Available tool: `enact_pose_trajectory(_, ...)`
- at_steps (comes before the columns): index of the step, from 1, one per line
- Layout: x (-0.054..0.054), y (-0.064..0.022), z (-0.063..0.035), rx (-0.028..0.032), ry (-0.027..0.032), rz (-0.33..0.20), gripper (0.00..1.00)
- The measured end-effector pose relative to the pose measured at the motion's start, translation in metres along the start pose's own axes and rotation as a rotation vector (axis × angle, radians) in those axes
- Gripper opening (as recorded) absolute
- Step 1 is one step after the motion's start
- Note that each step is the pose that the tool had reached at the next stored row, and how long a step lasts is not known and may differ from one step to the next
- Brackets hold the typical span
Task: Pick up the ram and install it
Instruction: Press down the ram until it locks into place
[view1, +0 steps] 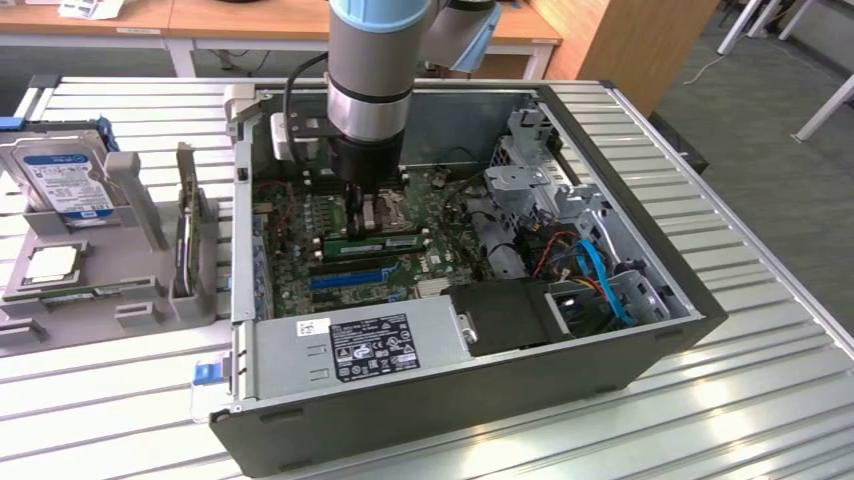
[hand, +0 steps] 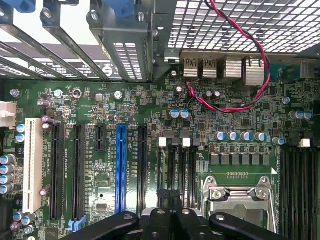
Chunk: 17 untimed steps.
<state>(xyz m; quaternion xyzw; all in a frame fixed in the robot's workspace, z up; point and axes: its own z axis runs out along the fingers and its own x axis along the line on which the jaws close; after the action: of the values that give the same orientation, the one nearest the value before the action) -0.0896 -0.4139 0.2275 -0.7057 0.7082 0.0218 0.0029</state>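
In the exterior view, the arm reached down into the open computer case (view1: 601, 370), which lay on its side on the slatted counter (view1: 747, 400). The pincer (view1: 358, 203) stood low over the motherboard (view1: 300, 215), at the CPU socket (view1: 387, 212). The ram (view1: 378, 243) appeared as a long, narrow green stick with a pale label near its middle and dark chips along its length. It sat on edge on the board, on the near side of the socket and just beside the pincer, running parallel to the blue slot (view1: 350, 277). Whether it was fully seated could not be told. The power supply (view1: 360, 345) occupied the near corner of the case. On the exterior view's left, well apart from the case, a grey fixture (view1: 134, 310) carried a hard drive (view1: 64, 180) with a blue-white label and a square silver processor (view1: 51, 263). In the wrist view, the pincer (hand: 170, 192) was clenched, its black fingers (hand: 162, 200) pressed together with nothing visible between them. The tips hung over the black memory slots (hand: 185, 165) with white latches, between the blue slot (hand: 120, 167) and the CPU socket (hand: 240, 195). The ram could not be made out with certainty among these slots. A red-and-black wire (hand: 250, 30) looped over the board near the rear ports.
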Motion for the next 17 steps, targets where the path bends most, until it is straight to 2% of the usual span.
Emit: enact_pose_trajectory(17,0.0005,-0.0001,0.0032,0.0000,0.0000,0.000,0.10)
